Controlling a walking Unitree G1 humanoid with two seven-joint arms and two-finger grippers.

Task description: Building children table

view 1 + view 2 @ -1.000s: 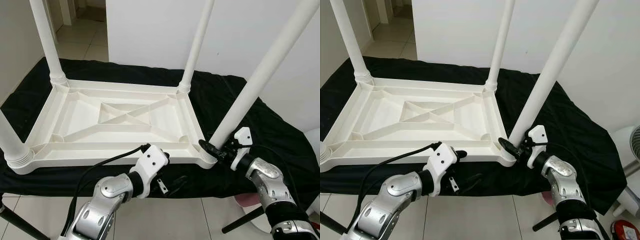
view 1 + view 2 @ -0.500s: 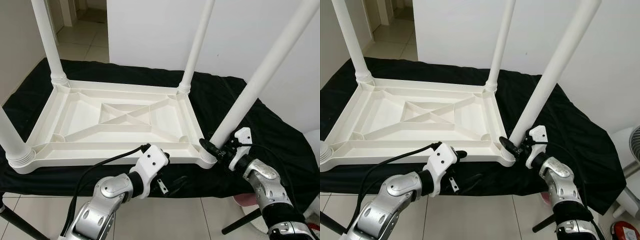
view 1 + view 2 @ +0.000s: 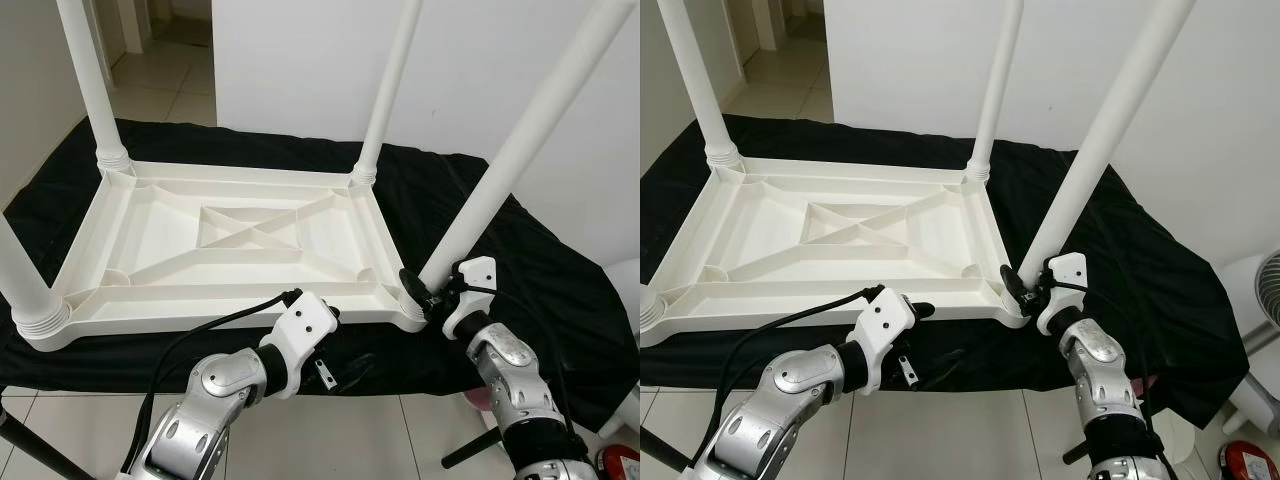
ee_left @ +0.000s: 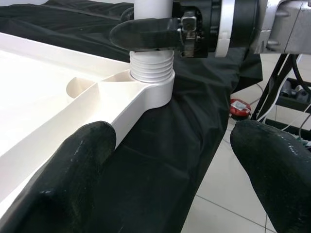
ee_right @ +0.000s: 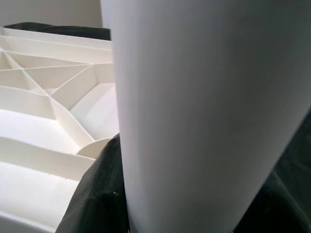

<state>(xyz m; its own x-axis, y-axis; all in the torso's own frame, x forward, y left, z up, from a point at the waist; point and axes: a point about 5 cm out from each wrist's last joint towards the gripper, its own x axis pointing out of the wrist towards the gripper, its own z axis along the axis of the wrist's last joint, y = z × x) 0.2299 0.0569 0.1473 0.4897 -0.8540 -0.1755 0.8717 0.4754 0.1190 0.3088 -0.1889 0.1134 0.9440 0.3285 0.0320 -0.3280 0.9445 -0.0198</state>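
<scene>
The white plastic table top [image 3: 200, 310] lies upside down on a black cloth. Two legs stand in the far corners, one on the left [image 3: 88, 80] and one on the right [image 3: 385, 90], and another stands at the near left [image 3: 20, 280]. The near-right leg [image 3: 510, 150] leans outward from its corner socket [image 4: 151, 73]. My right gripper [image 3: 425, 290] is shut on this leg just above its threaded base. My left gripper [image 4: 170, 170] is open, low at the table's front edge, one finger [image 4: 73, 179] beside the rim and the other [image 4: 272, 170] out over the floor.
The black cloth [image 3: 560, 260] drapes over the support and hangs down at the front. Tiled floor [image 3: 350, 430] lies below, with a black stand leg [image 3: 470, 450], a red object [image 3: 1250, 460] and a white fan [image 3: 1265, 290] at the right. A white wall rises behind.
My right forearm has swung a little leftward toward the table, still holding the leg's base. The left arm has stayed put.
</scene>
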